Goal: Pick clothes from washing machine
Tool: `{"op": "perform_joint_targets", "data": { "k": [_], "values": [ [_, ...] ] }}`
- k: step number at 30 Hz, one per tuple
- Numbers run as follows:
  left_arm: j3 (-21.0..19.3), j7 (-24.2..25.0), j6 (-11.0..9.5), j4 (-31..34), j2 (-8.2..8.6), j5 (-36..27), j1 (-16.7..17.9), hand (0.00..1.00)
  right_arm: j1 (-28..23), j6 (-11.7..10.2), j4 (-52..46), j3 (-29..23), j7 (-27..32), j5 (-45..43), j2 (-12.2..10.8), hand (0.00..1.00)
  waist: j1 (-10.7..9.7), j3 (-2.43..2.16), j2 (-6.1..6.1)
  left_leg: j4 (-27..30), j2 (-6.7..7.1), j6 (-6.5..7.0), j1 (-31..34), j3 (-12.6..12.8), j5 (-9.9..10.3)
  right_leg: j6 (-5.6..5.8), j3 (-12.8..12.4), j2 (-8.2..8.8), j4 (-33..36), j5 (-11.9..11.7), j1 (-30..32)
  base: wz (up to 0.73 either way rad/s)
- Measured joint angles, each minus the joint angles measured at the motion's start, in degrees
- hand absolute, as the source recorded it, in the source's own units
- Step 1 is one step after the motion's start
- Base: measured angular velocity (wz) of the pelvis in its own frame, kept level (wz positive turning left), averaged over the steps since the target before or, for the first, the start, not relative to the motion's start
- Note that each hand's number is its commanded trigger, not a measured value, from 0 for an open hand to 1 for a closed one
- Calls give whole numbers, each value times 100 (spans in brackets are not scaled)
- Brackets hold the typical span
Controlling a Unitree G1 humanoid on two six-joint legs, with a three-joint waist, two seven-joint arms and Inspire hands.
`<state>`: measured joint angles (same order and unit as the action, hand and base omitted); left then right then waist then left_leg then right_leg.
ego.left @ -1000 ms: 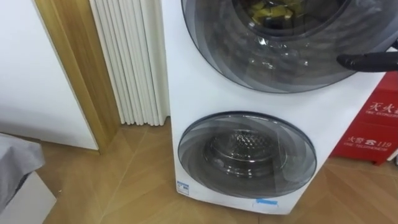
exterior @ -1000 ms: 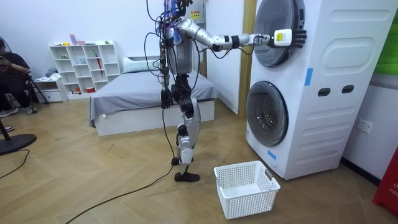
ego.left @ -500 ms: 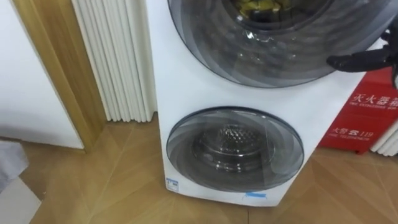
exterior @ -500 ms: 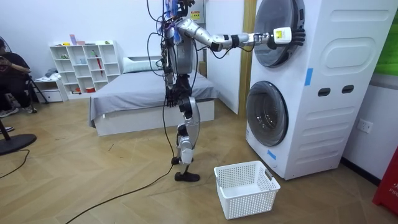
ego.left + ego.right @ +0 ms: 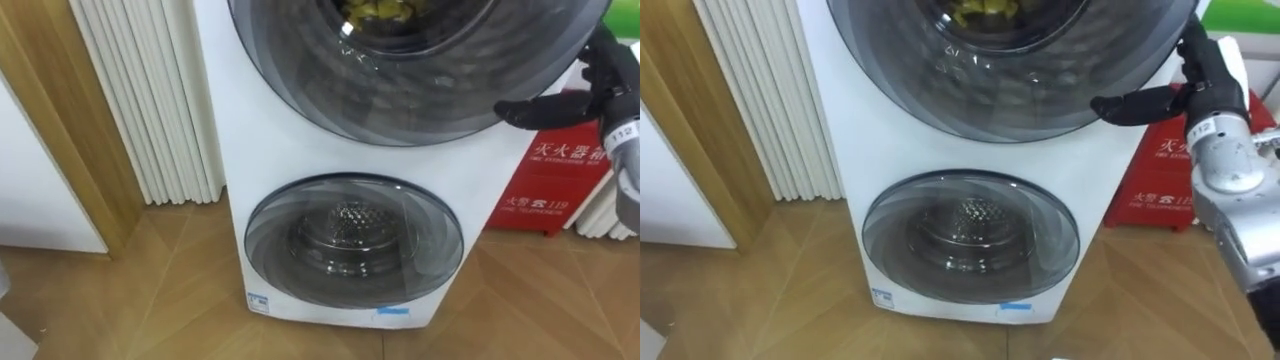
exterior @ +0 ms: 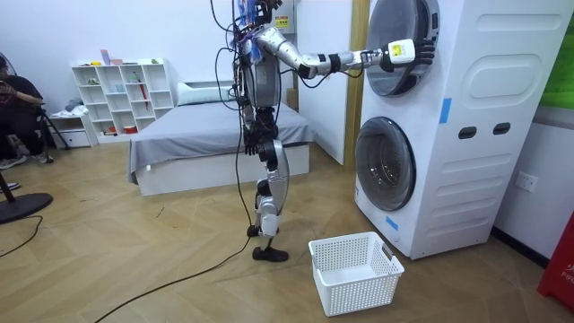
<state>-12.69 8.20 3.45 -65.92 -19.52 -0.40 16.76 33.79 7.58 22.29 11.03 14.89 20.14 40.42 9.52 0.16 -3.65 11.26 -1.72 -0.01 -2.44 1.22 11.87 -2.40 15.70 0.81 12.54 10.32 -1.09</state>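
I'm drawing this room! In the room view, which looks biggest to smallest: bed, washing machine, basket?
1. washing machine
2. bed
3. basket
The bed stands farther back, so it may look smaller than it is.

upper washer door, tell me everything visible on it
The upper door is round, dark tinted, see-through and glossy. It looks closed on the white washing machine, directly above the lower door. Something yellow shows behind its centre. The right hand rests a straight finger on its right rim.
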Motion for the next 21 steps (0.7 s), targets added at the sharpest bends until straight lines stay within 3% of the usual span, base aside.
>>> {"op": "perform_joint_targets", "data": {
  "k": [3, 12, 15, 21],
  "values": [
    [1, -7, 10, 37, 4, 2, -12, 0, -222, 0, -324, -150, -1, -92, -86, 0, -17, 32, -37, 12, 2, -24, 31, 30, 15, -47, 8, 3, -18, 21, 40, -6],
    [442, -110, -101, 155, 29, 15, -123, 0, -954, -91, -1167, -510, 19, -259, -453, 0, -153, 4, -11, 16, -1, -25, -50, 45, 14, -60, -31, -22, -90, -7, -76, -1],
    [531, -184, -96, 144, 74, 17, -118, 0, -1406, -314, -1642, -578, 17, -284, -490, 0, -158, 0, 20, 6, -10, -24, -88, 17, 14, -61, -79, -33, -92, -8, -96, -7],
    [625, -185, -99, 133, 136, 66, -107, 0, -2016, -616, -2273, -805, -93, -417, -907, 0, -296, 4, 91, 6, -40, -57, -89, 45, 35, -70, -54, -49, -91, -13, -111, 2]
  ]
}}
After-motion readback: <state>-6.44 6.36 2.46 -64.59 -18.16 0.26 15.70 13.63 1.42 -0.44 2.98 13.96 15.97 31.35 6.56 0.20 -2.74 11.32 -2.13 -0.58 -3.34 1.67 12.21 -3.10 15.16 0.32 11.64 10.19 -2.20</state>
